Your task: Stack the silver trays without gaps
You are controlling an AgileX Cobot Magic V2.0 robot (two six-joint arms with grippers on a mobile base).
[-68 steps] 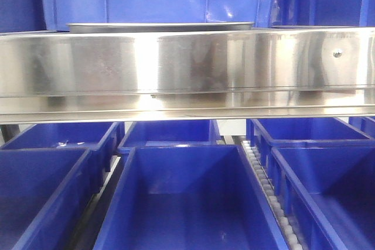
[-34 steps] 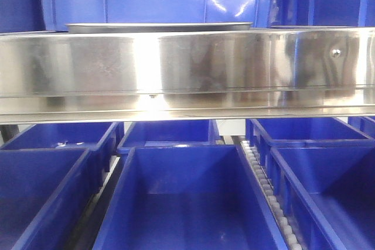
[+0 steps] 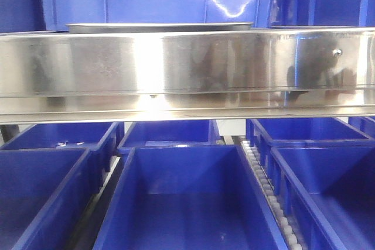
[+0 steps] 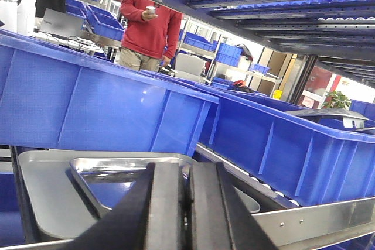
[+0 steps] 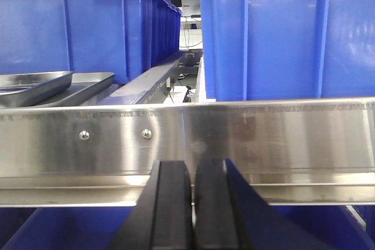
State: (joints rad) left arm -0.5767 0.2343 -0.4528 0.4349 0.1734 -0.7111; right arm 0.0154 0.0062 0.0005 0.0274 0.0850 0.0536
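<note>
Steel shelf rail (image 3: 187,68) spans the front, blue bins (image 4: 99,103) behind. Silver trays (image 4: 70,188), one tilted inside the other, lie beyond the left gripper (image 4: 188,203), jaws closed, empty. Right gripper (image 5: 192,203) likewise closed, empty, in front of the rail; trays (image 5: 53,86) far left.

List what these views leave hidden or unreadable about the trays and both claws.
- Front view: only the silver trays' rim shows; the steel shelf rail hides the rest, so any gap cannot be judged.
- Left wrist view: the left claw covers the trays' near edge.
- Right wrist view: the trays are cut off at the left edge.
- Front view: neither claw appears; the right claw shows only in its wrist view.
</note>
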